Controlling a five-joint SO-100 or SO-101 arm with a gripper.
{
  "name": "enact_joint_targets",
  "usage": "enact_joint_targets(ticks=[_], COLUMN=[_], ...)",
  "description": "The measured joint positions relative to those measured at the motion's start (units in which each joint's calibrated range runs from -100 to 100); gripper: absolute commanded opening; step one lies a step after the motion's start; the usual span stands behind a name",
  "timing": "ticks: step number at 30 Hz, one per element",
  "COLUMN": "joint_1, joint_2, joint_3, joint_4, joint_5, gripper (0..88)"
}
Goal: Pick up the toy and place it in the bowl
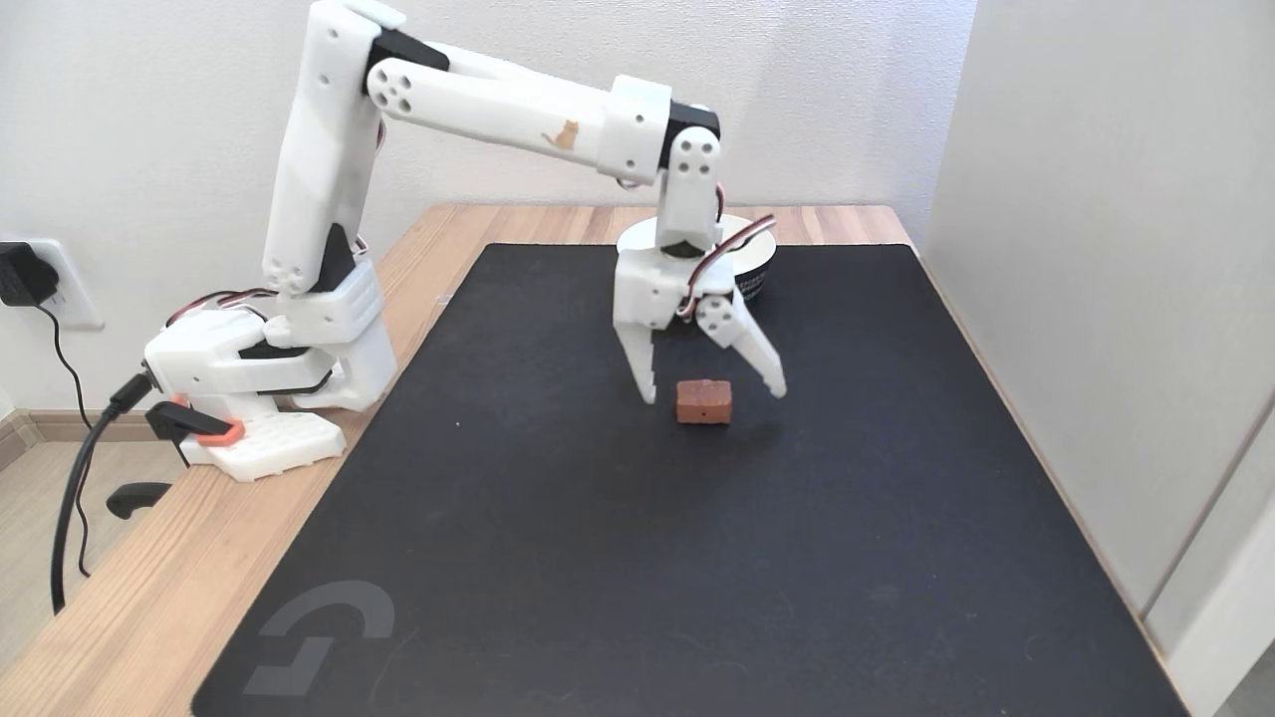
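Toy (704, 400), a small reddish-brown brick-like block with a tiny dark dot on its near side, is seen resting on the black desk mat (697, 558) in the fixed view, roughly at the mat's middle and somewhat toward its far half. The white gripper (713, 393) is held spread wide apart directly over the block, one fingertip just left of it and the other just right of it, and no contact with either finger can be made out; nothing is gripped. Both fingertips are seen at about the height of the block's top, close to the mat. The bowl (749, 261), navy outside with white lettering and white within, is placed at the far edge of the mat, behind the gripper's wrist and partly hidden by it, well apart from the block. Wide bare mat is left in front of the block and to both sides of it. The mat's right edge lies close to the right edge of the wooden table (149, 607), beside which a pale wall panel (1116, 299) stands. A strip of bare wood is left along the mat's left side, where the arm's base (261, 418) is clamped near the table's left edge, with a black cable (75, 498) hanging off it.
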Motion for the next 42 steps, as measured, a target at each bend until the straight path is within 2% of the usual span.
enact_joint_targets(ticks=[31, 32, 33, 35, 38, 42], joint_1=[-0.33, -0.17, -0.17, -0.17, 0.0, 0.75], joint_2=[5.16, 5.16, 5.16, 5.16, 5.16, 5.16], joint_3=[-1.13, -1.13, -1.13, -1.13, -1.61, -3.12], joint_4=[-1.01, -1.01, -1.01, -1.01, -1.6, -3.21], joint_5=[0.21, 0.21, 0.21, 0.26, 0.51, 0.36], gripper=[41.4, 39.1, 30.2, 17.9, 3.0, 2.2])
